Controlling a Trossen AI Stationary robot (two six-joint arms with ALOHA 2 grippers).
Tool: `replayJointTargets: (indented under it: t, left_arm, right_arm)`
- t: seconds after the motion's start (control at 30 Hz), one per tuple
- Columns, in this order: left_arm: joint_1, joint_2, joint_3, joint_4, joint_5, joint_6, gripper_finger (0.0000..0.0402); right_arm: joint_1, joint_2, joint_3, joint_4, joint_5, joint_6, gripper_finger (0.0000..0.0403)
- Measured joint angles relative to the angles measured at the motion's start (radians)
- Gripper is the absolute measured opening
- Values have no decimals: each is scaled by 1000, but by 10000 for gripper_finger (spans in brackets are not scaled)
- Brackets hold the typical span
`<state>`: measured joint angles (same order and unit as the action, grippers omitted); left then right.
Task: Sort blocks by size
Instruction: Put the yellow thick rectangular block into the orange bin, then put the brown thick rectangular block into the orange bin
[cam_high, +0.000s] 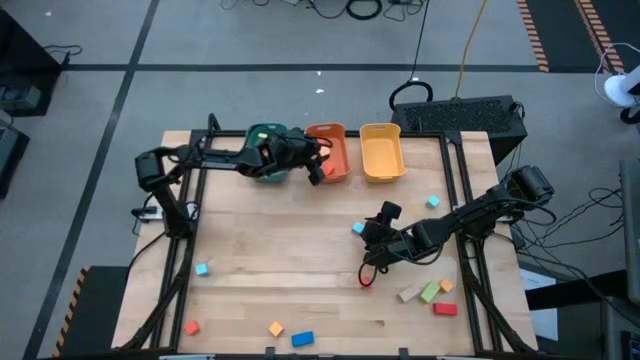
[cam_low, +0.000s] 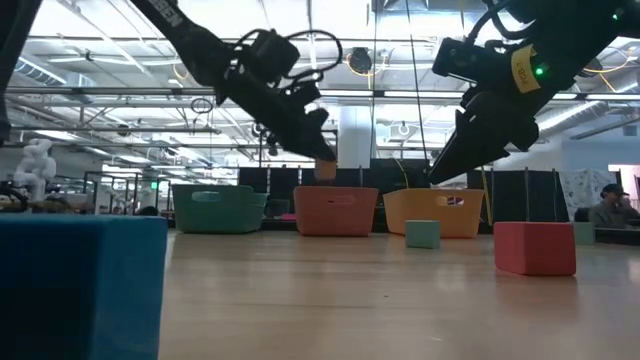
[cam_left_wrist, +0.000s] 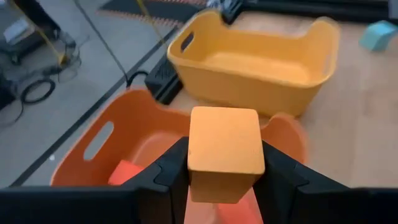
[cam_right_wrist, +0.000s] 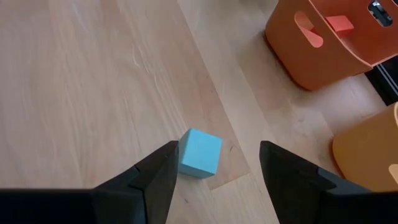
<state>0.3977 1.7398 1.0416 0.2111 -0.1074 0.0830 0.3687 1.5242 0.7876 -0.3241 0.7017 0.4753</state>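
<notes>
My left gripper (cam_high: 318, 172) is shut on an orange wooden block (cam_left_wrist: 224, 146) above the orange bin (cam_high: 330, 150). A red block (cam_left_wrist: 127, 171) lies inside that bin. My right gripper (cam_right_wrist: 219, 148) is open over the middle of the table, above a light-blue cube (cam_right_wrist: 200, 152), which rests flat on the wood (cam_high: 357, 228). Its fingers stand apart, both well above the cube, and touch nothing. More blocks lie scattered along the table's near side and right side. My left gripper pinches the orange block by two opposite side faces (cam_left_wrist: 194, 163) between its two fingers. The fingers slant down from the table's left side. The block is lifted clear, hanging over the orange bin's opening (cam_left_wrist: 155, 137).
A teal bin (cam_high: 265, 150), the orange bin and a yellow bin (cam_high: 381, 152) stand in a row at the far edge. Tan, green, orange and red blocks (cam_high: 430, 292) cluster near right. Blue, orange and red blocks (cam_high: 290, 335) lie at the near edge. Light-blue cubes (cam_high: 201, 268) (cam_high: 432, 201) lie apart.
</notes>
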Motion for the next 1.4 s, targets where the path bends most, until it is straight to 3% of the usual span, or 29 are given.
replayJointTargets:
  t: [0.27, 0.43, 0.87, 1.4]
  left_arm:
    - [37, 36, 0, 8, -1, -99, 147]
    - [41, 37, 0, 13, -4, -104, 170]
    - [37, 37, 0, 23, -4, -104, 177]
    - [-87, 30, 0, 126, -1, -104, 178]
  right_arm:
    - [0, 0, 0, 3, 0, -8, 210]
    - [0, 0, 0, 7, 0, -8, 210]
    - [0, 0, 0, 8, 0, -8, 210]
    - [-1, 0, 0, 10, -29, 33, 210]
